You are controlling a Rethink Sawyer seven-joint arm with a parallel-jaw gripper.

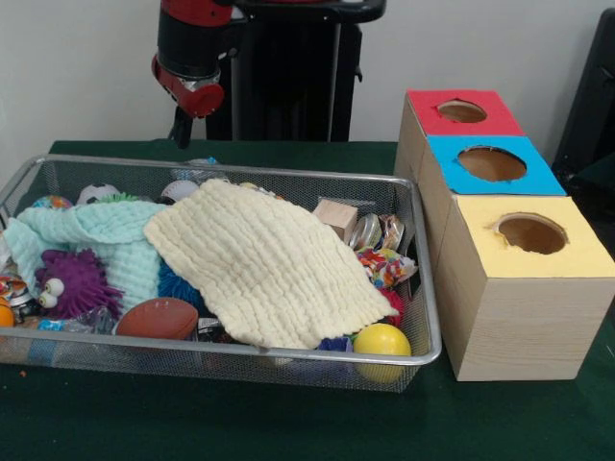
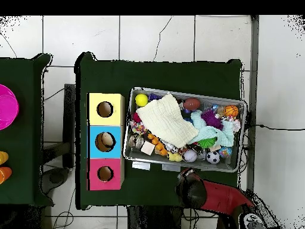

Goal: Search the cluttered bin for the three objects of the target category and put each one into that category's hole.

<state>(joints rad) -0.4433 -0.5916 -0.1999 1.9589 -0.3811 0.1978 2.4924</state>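
Note:
A wire mesh bin [image 1: 428, 288] [image 2: 243, 128] holds a jumble of toys. A cream cloth [image 1: 264, 264] [image 2: 164, 122] covers the middle, with a mint cloth [image 1: 106, 235] beside it. Around them show a yellow ball [image 1: 381, 340] [image 2: 141, 99], a brown football [image 1: 159, 318], a purple spiky toy [image 1: 75, 283], a wooden block [image 1: 336, 217] and a soccer ball [image 2: 212, 157]. Beside the bin stand three boxes with round holes: red [image 1: 459, 110] [image 2: 105, 173], blue [image 1: 492, 163] [image 2: 105, 141] and yellow [image 1: 530, 233] [image 2: 105, 109]. My gripper [image 1: 181, 130] [image 2: 192, 189] hangs behind the bin's far rim, outside it and holding nothing that I can see.
A second green table [image 2: 24, 128] at the left of the overhead view carries a pink round object [image 2: 5, 107] and orange items [image 2: 3, 174]. Green tabletop [image 1: 240, 423] runs along the bin's front. Something pale shows inside the blue box's hole.

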